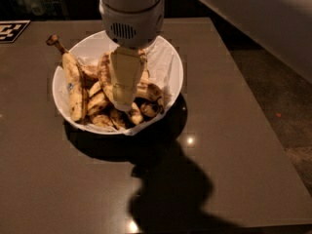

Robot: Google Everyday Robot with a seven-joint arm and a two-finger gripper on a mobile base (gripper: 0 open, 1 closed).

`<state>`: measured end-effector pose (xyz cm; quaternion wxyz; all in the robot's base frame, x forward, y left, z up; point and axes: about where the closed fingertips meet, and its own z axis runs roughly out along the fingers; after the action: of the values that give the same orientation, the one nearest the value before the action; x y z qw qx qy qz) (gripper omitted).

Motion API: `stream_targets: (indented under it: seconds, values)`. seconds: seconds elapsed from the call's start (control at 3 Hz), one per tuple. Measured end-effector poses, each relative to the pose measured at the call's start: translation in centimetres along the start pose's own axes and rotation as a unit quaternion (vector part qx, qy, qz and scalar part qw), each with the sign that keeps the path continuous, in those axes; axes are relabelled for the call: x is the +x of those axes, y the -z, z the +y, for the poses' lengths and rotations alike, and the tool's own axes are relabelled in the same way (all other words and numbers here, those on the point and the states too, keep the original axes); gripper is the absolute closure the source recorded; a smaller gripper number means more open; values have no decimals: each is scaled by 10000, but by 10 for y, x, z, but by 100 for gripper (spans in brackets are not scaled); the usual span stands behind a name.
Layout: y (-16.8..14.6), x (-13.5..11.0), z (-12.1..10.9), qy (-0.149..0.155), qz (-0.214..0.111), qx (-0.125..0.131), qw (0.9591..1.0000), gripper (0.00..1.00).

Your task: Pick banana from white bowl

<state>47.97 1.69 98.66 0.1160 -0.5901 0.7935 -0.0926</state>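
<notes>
- Probably a dimly lit robot test space.
- Far left of the white bowl (171, 57), a black-and-white checker marker (12, 30) lies on the dark table (234, 130).
- Right of the bowl, past the table edge, is speckled floor (285, 91).
- The gripper (123, 99) hangs over the bowl's middle.

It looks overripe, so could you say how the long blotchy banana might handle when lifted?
The banana, under the gripper above the white bowl, is heavily browned, so probably soft and easily bruised. Other bananas crowd against it, so they may shift.
</notes>
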Motion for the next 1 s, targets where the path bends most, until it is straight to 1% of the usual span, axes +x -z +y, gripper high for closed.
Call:
stream_targets:
  seconds: [0.33,0.67,1.0]
  values:
    - [5,-13,-1,30,-225,104,9997,0]
    - [-2,-20,-11,-332,-598,-140,9976,0]
    - [-10,-28,-13,-523,-818,-510,9940,0]
